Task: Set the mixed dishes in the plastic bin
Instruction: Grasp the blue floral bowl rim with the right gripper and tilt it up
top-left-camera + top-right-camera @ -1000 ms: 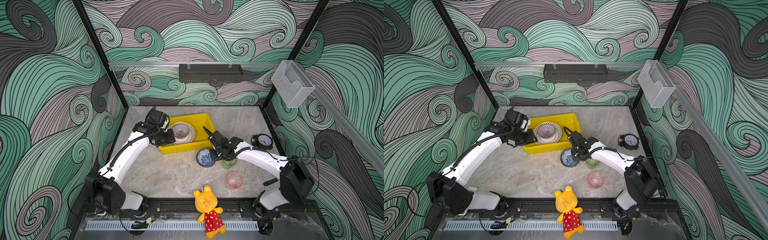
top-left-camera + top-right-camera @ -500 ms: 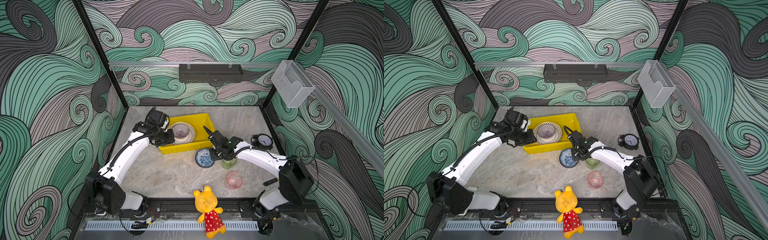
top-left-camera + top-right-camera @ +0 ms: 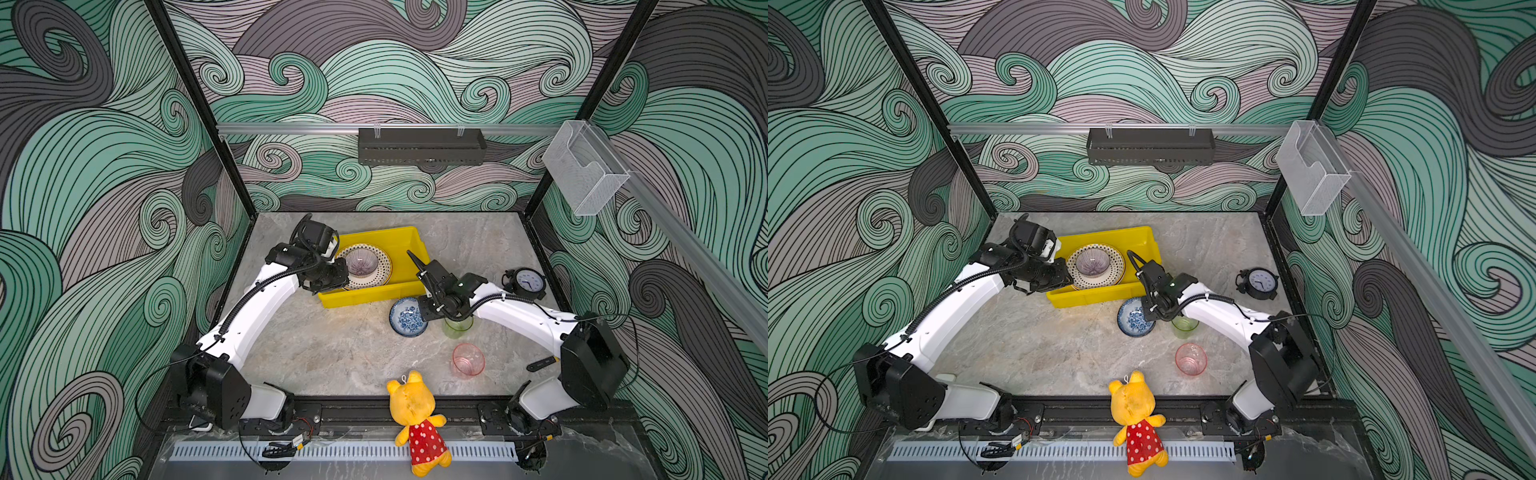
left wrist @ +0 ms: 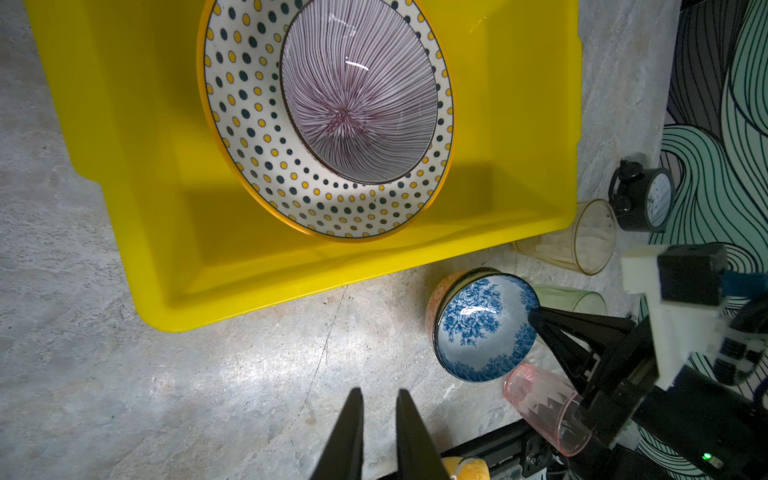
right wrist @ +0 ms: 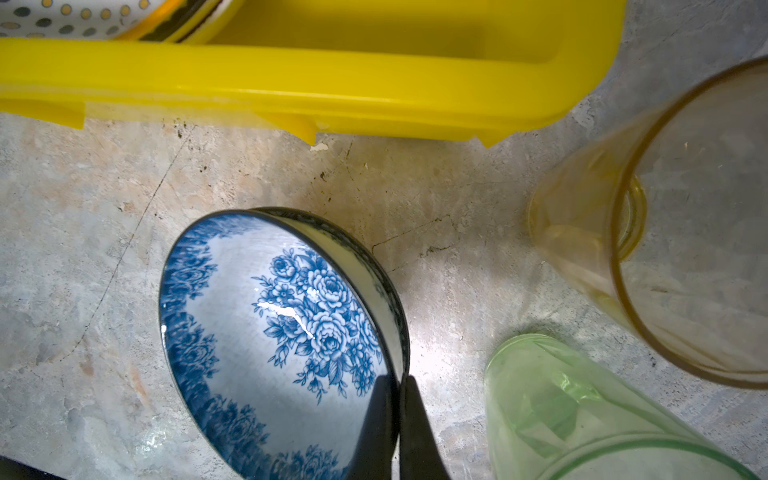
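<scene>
On the marble tabletop (image 3: 332,353), I'm seeing the amber cup (image 5: 665,249) only through the wrist cameras, as the right arm is hiding it in both top views. My right gripper (image 5: 397,386) is pinching the rim of the blue floral bowl (image 5: 270,332), which is sitting tilted just before the front wall of the yellow bin (image 3: 374,297). My left gripper (image 4: 379,395) is hovering narrowly open, empty.

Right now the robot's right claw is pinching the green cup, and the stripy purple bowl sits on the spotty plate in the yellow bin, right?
Not quite. The right gripper is pinching the rim of the blue floral bowl, not the green cup beside it; the right wrist view shows this. The stripy purple bowl does sit on the spotty plate in the yellow bin.
</scene>
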`<state>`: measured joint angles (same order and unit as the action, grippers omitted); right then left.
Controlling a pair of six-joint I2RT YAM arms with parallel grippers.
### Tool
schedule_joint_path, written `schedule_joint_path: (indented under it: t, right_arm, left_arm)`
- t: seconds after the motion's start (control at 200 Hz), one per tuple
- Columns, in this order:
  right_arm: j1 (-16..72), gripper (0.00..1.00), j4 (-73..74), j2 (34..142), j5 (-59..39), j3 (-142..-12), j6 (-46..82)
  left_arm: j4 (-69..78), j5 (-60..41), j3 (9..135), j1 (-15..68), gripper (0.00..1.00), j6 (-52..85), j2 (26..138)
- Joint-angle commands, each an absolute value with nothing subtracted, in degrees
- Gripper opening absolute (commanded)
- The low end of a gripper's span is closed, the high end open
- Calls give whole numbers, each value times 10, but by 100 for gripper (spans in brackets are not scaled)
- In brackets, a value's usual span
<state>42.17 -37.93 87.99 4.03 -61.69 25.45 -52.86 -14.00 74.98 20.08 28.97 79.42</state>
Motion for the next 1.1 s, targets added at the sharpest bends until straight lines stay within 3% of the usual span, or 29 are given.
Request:
schedule_joint_path:
  t: [0.0,1.096]
  right_arm:
    - [422,0,-392,859,35,-623,249]
    - [422,0,-395,796,34,-638,251]
  left_arm:
    - [-533,-139,771,207,19,291,800]
    - [-528,-157,782,224,23,291,802]
